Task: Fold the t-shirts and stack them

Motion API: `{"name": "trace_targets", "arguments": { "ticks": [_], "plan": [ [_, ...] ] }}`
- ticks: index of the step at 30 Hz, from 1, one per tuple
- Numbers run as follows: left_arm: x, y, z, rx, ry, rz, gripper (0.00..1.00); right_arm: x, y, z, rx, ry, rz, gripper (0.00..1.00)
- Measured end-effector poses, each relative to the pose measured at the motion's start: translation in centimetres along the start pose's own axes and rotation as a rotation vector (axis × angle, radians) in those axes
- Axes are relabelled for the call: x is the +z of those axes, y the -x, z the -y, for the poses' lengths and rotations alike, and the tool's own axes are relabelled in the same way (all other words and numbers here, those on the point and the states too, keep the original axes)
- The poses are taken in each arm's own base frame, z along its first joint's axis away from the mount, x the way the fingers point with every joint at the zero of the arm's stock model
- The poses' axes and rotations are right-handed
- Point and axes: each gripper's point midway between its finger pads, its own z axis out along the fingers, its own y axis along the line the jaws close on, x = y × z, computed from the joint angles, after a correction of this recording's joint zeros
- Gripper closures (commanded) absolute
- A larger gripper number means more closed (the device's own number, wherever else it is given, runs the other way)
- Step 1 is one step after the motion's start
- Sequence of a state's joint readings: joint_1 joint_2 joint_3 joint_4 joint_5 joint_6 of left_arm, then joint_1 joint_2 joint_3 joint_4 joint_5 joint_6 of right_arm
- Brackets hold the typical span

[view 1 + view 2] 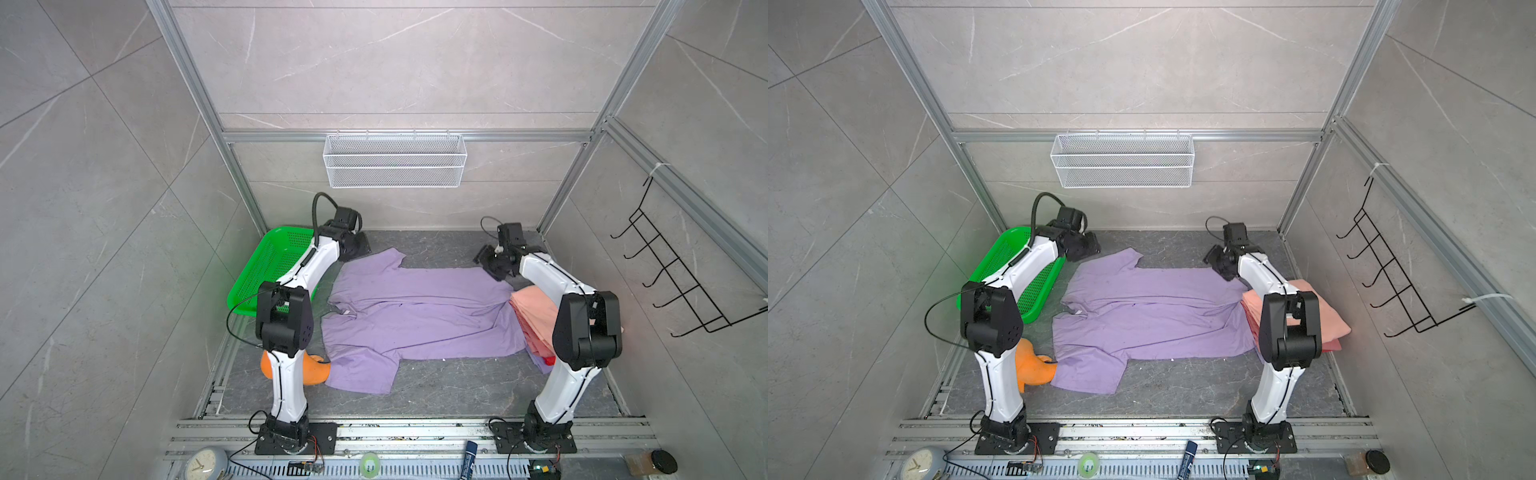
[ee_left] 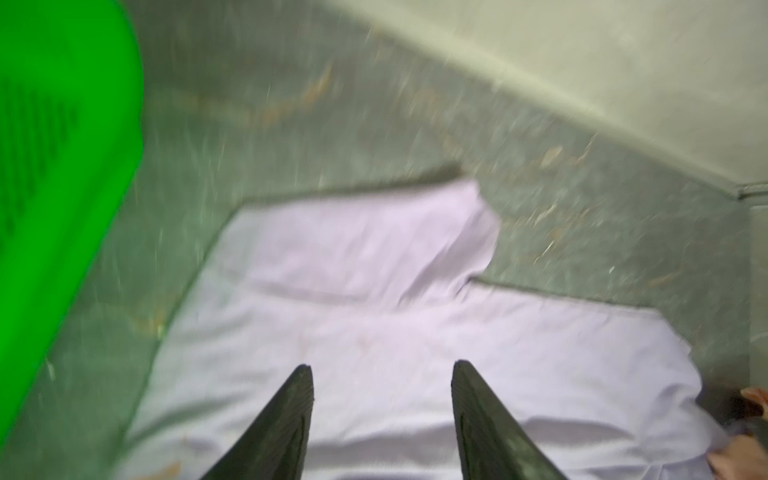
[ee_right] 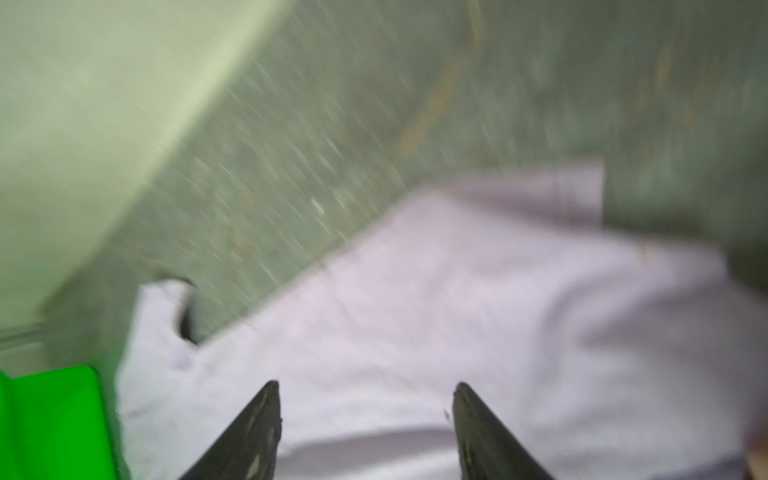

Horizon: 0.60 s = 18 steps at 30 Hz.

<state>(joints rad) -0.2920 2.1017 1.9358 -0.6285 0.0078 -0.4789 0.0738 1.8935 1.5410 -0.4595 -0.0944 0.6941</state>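
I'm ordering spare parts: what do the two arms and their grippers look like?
The left arm and right arm have white shells, bulky black joint housings, black base plates and thin black cables along them. The left gripper and right gripper each end in two dark tapered fingers.

Dark grey marbled tabletop (image 1: pixel 436 390) holds lilac cloth t-shirt (image 1: pixel 415 316) spread flat ctr, green perforated plastic basket (image 1: pixel 257 270) L, orange plush toy (image 1: pixel 316 370) front-L, salmon-topped folded shirt stack (image 1: pixel 534 316) R.
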Motion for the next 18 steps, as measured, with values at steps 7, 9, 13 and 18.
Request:
{"name": "trace_targets", "arguments": {
  "ticks": [7,9,13,18],
  "plan": [
    [7.3,-0.4,-2.0,0.07,0.098,-0.065,0.4,1.7,5.2,0.0,-0.006,-0.063,0.098,0.18],
    [9.3,-2.1,-3.1,0.074,0.124,-0.117,0.4,2.9,5.2,1.6,0.007,-0.112,0.08,0.17],
    [11.6,-4.3,-4.8,0.082,0.165,-0.184,0.39,4.8,4.7,5.0,0.023,-0.215,0.035,0.17],
    [11.9,-4.1,-6.1,0.102,0.215,-0.172,0.39,6.0,4.0,7.4,0.021,-0.31,-0.003,0.17]
  ]
}}
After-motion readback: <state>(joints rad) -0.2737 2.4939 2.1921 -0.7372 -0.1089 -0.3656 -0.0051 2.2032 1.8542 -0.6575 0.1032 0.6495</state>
